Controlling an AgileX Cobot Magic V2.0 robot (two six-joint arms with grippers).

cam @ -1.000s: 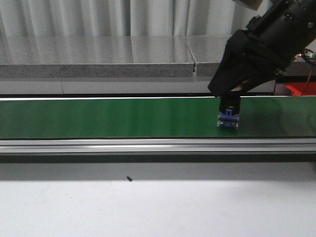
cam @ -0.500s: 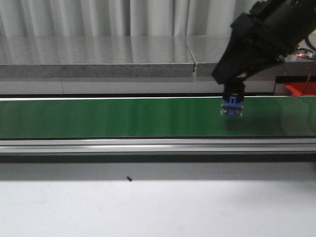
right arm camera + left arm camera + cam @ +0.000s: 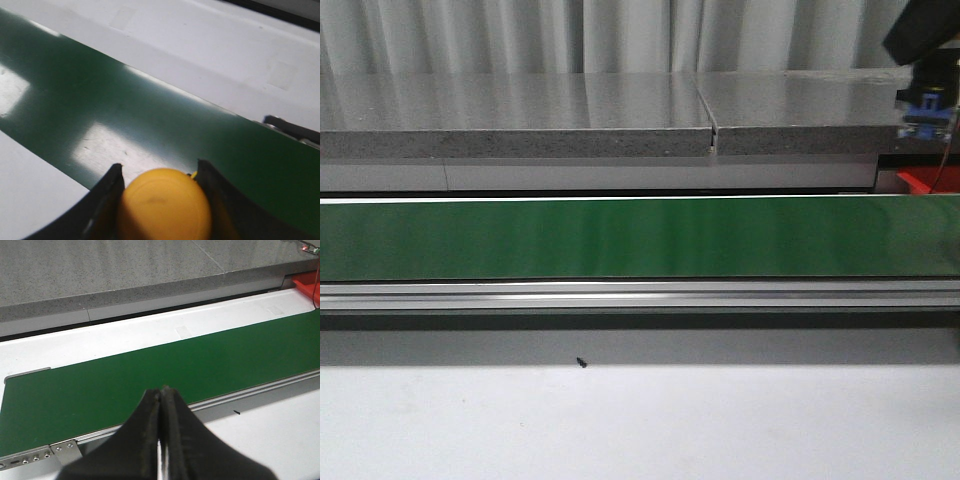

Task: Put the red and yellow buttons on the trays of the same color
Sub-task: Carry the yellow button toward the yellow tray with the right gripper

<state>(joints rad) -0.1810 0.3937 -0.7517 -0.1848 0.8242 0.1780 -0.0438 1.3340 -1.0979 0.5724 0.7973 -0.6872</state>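
High above the green belt [image 3: 620, 238], right hand [image 3: 160, 187] clamped around a yellow button [image 3: 164, 204]; left hand [image 3: 162, 405] closed, empty.

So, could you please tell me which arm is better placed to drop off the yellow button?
The right: its gripper already holds the yellow button above the green belt. The left gripper is shut and holds nothing.

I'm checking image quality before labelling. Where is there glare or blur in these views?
Right wrist view: bright glare patches on the green belt, and the yellow button looks soft, out of focus. Left wrist view: the shut fingers are blurred. Front view: sharp, with mild sheen on the belt.
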